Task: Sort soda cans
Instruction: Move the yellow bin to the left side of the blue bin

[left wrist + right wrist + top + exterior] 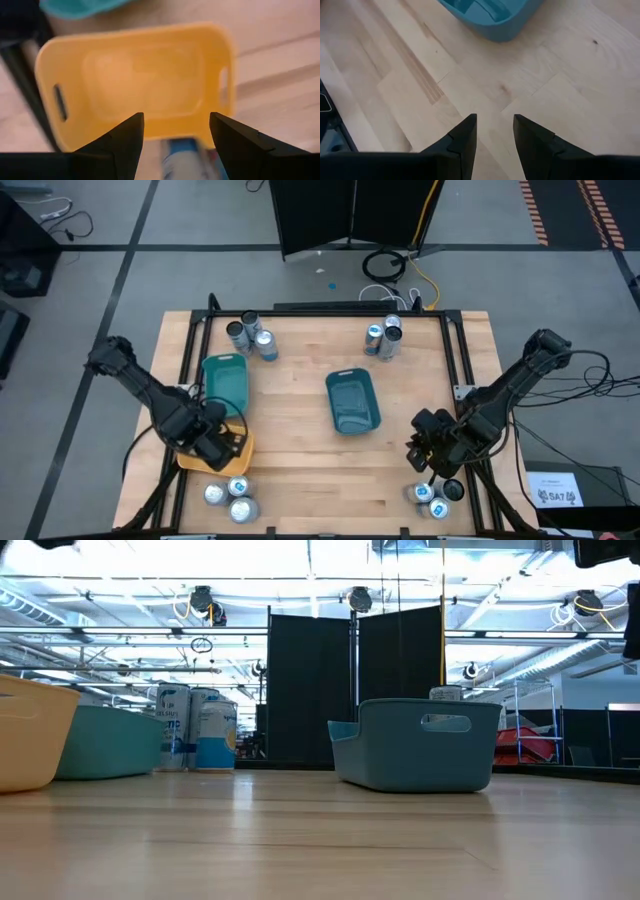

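Left gripper [175, 131] parted, empty, above the empty yellow plastic tray [140, 80] — right gripper [495, 131] parted, empty — sorting barely begun, cans clustered at corners.

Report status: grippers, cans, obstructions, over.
Left gripper over yellow tray, holding nothing. Right gripper open, empty, over bare table. Nothing in the way.

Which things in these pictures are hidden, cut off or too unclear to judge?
- Left gripper: a can shows beyond its fingers in the left wrist view, cut by the edge.
- Yellow tray: the left arm covers most of it in the high view.
- Cans by the right gripper: partly under the arm, count unclear.
- Can markings: too small in the high view.
- Teal tray: contents hidden by its wall in the low view.
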`<state>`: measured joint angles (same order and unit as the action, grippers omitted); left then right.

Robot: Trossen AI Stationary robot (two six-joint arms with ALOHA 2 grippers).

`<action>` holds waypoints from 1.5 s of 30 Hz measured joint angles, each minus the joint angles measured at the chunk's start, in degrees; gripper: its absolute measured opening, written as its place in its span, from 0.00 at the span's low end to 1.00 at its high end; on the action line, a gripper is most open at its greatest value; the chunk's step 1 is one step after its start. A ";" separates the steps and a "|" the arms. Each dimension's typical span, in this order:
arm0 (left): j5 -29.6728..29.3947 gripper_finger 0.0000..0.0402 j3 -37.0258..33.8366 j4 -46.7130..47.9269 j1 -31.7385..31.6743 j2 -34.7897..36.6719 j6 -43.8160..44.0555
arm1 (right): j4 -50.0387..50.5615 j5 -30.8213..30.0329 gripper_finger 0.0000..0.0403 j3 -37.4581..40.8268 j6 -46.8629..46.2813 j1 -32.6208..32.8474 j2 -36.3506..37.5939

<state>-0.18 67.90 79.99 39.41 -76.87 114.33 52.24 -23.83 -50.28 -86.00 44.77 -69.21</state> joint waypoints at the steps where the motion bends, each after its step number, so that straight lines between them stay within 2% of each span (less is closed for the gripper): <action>1: 1.31 0.59 -0.24 0.64 0.75 -0.12 1.05 | -0.13 0.00 0.30 0.00 0.08 0.00 0.00; 5: 4.63 0.59 -0.84 4.07 3.88 -0.17 7.14 | -0.18 0.12 0.30 0.00 0.11 0.00 0.00; 9: 5.15 0.59 -0.86 8.12 6.84 0.04 13.81 | -0.42 0.15 0.30 0.00 0.13 -0.02 0.00; 14: 5.17 0.59 -1.74 8.57 7.64 0.46 14.37 | -1.49 0.14 0.30 0.00 0.71 -0.02 0.00; 20: 7.07 0.59 -12.48 -1.58 7.62 5.36 15.27 | -2.79 0.13 0.30 0.00 1.11 -0.02 0.00; 24: 9.41 0.59 -18.47 -3.69 7.41 9.68 16.20 | -4.88 0.13 0.30 0.00 1.12 -0.02 0.00; 31: 9.17 0.59 -19.95 1.92 7.11 13.83 15.65 | -5.37 -0.07 0.30 0.00 -0.20 -0.06 0.00; 39: 8.82 0.59 -31.16 -9.53 7.15 21.10 15.40 | -5.34 -0.45 0.30 0.00 -3.27 -1.06 0.00; 41: 8.93 0.58 -32.88 -12.32 7.13 21.79 15.58 | -5.36 -0.46 0.30 0.00 -4.12 -1.28 0.00; 45: 9.43 0.55 -33.62 -12.17 7.14 22.27 15.56 | -5.54 -0.46 0.30 0.00 -5.08 -1.78 -0.01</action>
<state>9.26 34.28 67.81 46.55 -54.60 129.89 46.69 -24.29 -50.28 -91.08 43.00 -69.22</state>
